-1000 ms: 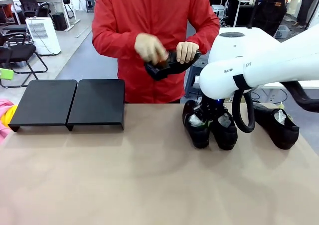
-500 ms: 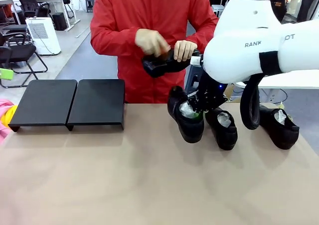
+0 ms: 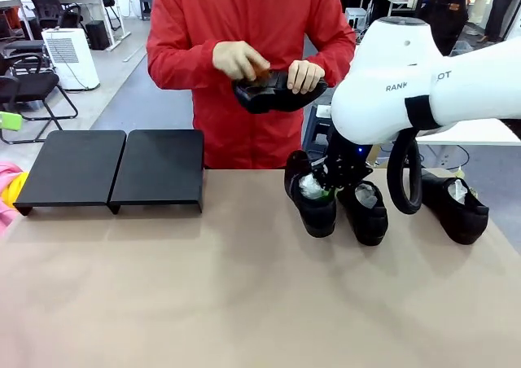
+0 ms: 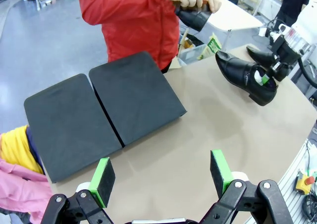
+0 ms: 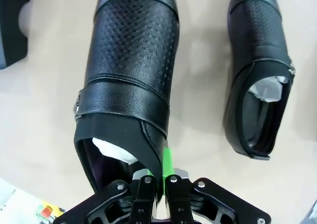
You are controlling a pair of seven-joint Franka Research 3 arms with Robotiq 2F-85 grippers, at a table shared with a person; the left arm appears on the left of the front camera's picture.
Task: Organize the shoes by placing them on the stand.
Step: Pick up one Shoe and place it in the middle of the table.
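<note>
Glossy perforated leather shoe (image 5: 131, 60) pinched in right fingers (image 5: 167, 162); matte stand (image 3: 114, 168).

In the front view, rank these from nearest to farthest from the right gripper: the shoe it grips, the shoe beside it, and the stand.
1. The gripped shoe: pinched at its heel rim by the right gripper.
2. The neighbouring shoe: right beside it, on the robot's right.
3. The stand: well off on the robot's left, at the table's far edge.

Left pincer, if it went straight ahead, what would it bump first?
The open left pincer would probably meet the low matte-black stand near its edge, or the brown tabletop just before it; depth is unclear.
</note>
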